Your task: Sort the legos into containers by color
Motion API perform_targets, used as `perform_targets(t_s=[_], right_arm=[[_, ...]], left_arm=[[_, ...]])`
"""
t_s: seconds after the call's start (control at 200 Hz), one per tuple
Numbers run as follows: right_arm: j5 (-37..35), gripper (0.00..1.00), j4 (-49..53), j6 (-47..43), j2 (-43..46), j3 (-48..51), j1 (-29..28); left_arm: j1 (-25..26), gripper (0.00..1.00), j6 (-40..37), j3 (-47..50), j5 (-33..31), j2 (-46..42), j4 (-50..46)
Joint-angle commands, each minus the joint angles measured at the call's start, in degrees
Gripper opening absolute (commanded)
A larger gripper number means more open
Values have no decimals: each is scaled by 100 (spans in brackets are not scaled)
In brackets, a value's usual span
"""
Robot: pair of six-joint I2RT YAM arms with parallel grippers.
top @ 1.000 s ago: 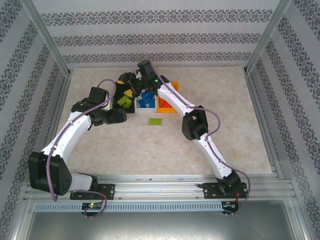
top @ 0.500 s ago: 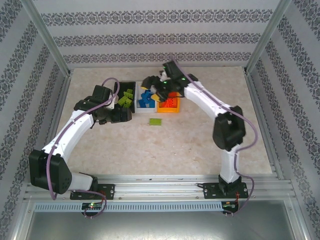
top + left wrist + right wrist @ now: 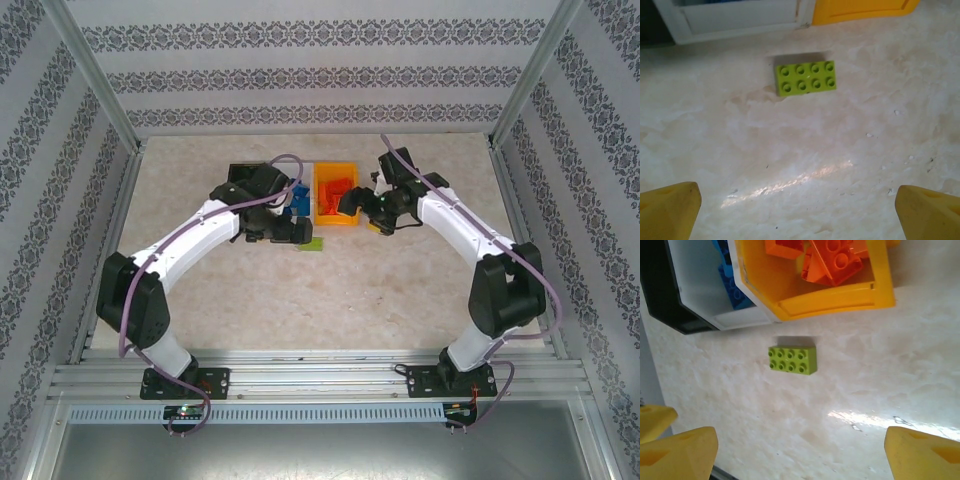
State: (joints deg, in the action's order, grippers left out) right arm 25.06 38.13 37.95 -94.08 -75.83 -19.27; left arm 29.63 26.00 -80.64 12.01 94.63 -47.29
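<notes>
Nearest the arm bases, the marbled table (image 3: 330,300) lies bare and wide from the front rail up to the one loose brick, with free surface on both flanks out to the side walls. Past that stretch the lime green lego (image 3: 806,77) lies flat, studs up, alone on the table, just short of the bins' near walls and touching none of them. The left gripper (image 3: 800,215) hangs low over the table, its yellow fingers spread wide with nothing between them and the lego ahead of them. The right gripper (image 3: 800,455) hovers likewise, jaws far apart and empty. Farther back the bins stand close side by side: the black bin (image 3: 657,290), the white bin (image 3: 695,280) holding blue legos (image 3: 732,287), and the orange bin (image 3: 830,302) holding orange-red legos (image 3: 832,260). Behind them open table runs to the back wall.
</notes>
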Motion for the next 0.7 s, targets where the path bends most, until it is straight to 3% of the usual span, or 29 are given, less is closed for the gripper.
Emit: perform_targets(t_s=[0.0,0.06,0.28,0.694], right_arm=[[-238,92,90,-597,180,306,122],[-210,98,22,-694,122,403,159],[-92,98,37,-1089,-128,527,230],[-200,98,229,-1345,-47,551,358]], left_arm=[[110,100,300,-236,-283,248,-464],[188,100,438,-242,-370,364,-526],[438,100,764,46,-392,692,-283],[556,100,54,-1575,-531,2346,-594]])
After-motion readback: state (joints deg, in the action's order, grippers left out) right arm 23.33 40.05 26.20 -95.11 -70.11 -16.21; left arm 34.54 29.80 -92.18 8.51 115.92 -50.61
